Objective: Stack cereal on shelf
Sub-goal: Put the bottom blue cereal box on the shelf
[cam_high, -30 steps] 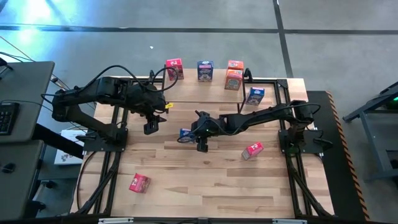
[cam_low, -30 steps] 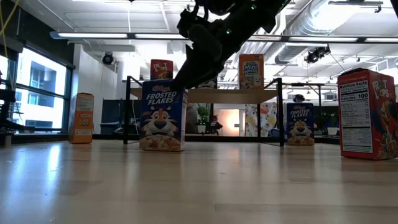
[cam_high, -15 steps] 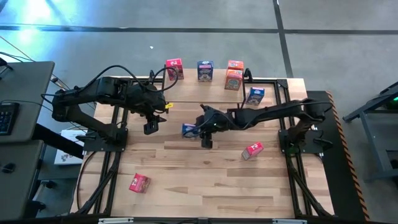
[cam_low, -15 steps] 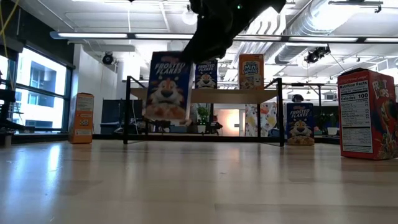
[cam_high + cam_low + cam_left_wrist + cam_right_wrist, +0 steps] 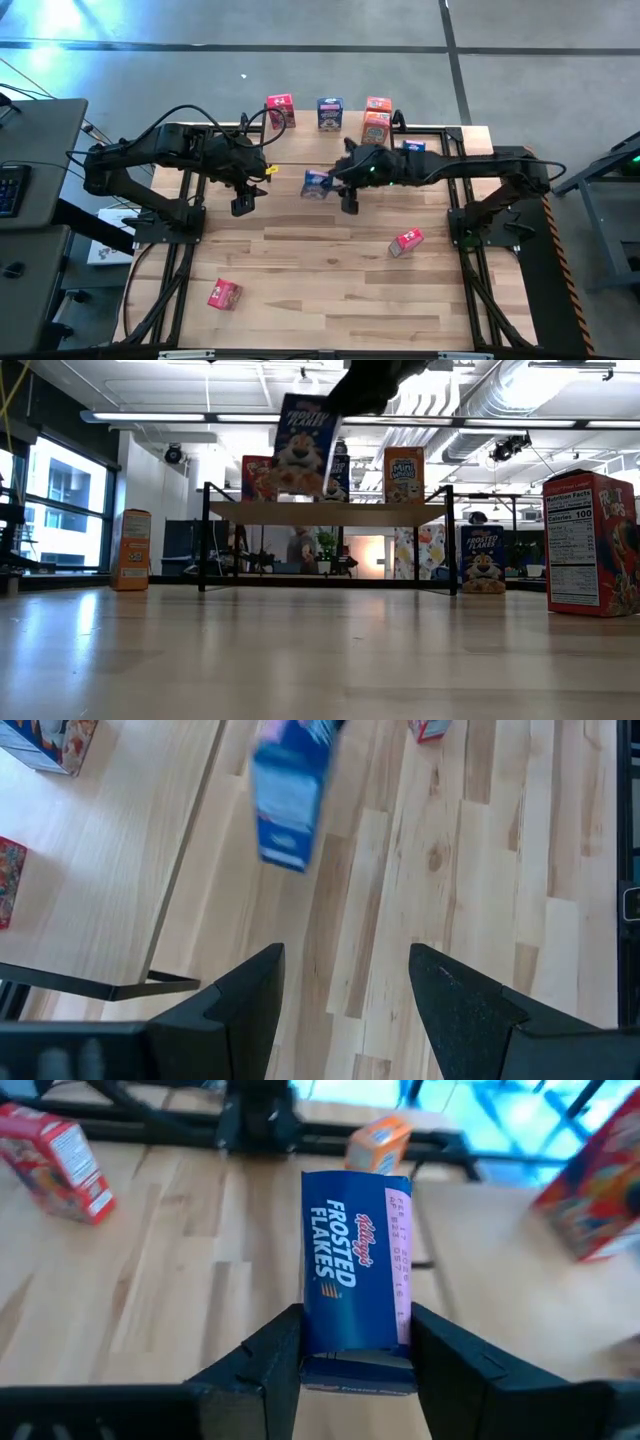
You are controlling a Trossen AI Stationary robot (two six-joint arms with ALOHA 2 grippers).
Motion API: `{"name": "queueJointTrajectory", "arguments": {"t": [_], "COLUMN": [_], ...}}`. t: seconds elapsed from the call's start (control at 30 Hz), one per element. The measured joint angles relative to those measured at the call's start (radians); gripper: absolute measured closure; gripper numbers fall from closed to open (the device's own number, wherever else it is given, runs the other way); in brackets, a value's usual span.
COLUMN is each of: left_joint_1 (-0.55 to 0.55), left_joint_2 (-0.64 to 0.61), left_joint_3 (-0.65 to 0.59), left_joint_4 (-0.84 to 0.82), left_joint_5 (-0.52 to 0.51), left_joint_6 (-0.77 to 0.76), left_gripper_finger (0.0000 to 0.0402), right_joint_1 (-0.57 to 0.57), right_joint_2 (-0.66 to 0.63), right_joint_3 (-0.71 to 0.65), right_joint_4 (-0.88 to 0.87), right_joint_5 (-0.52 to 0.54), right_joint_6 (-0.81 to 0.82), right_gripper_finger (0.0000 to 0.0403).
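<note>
My right gripper [image 5: 330,184] is shut on a blue Frosted Flakes cereal box [image 5: 317,183]. It holds the box in the air just on the near side of the shelf [image 5: 300,150], a little above the shelf top [image 5: 330,512]. Four cereal boxes stand on the shelf: a red one [image 5: 258,473], a blue one [image 5: 338,480] and two orange ones [image 5: 404,475]. My left gripper [image 5: 345,990] hangs open over the table's left half, nothing between its fingers. My right gripper pinches the blue box between its two fingers [image 5: 275,1355], one on each of two opposite faces, at the box's end nearest the gripper [image 5: 355,1340]. The fingers come slanting down from the table's right. The box hangs clear of the table, slightly tilted, printed front [image 5: 300,445] toward the near edge.
A red box [image 5: 405,241] lies on the table right of centre and another [image 5: 224,293] at the near left. An orange box [image 5: 131,550] stands at the left. A blue box [image 5: 482,572] stands by the shelf's right end.
My right gripper has risen and gone toward the far edge and the shelf, still shut on the blue box. The box, which stood on the table a second ago, is now lifted clear and slightly tilted, higher than the shelf top.
</note>
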Motion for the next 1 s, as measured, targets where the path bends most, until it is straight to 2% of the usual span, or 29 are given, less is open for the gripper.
{"name": "queueJointTrajectory", "arguments": {"t": [0.4, 0.73, 1.0], "left_joint_1": [0.000, 0.000, 0.000], "left_joint_2": [0.000, 0.000, 0.000], "left_joint_3": [0.000, 0.000, 0.000], "left_joint_4": [0.001, 0.001, 0.001], "left_joint_5": [-0.002, -0.004, -0.004], "left_joint_6": [0.000, -0.001, -0.019], "left_gripper_finger": [0.0197, 0.0197, 0.0197], "right_joint_1": [-0.125, -0.214, -0.232], "right_joint_2": [-0.122, -0.130, -0.128], "right_joint_3": [0.000, 0.021, 0.074], "right_joint_4": [-0.005, -0.020, -0.093], "right_joint_5": [0.000, 0.001, -0.002], "right_joint_6": [-0.161, -0.268, -0.305], "right_gripper_finger": [0.0251, 0.0251, 0.0251]}}
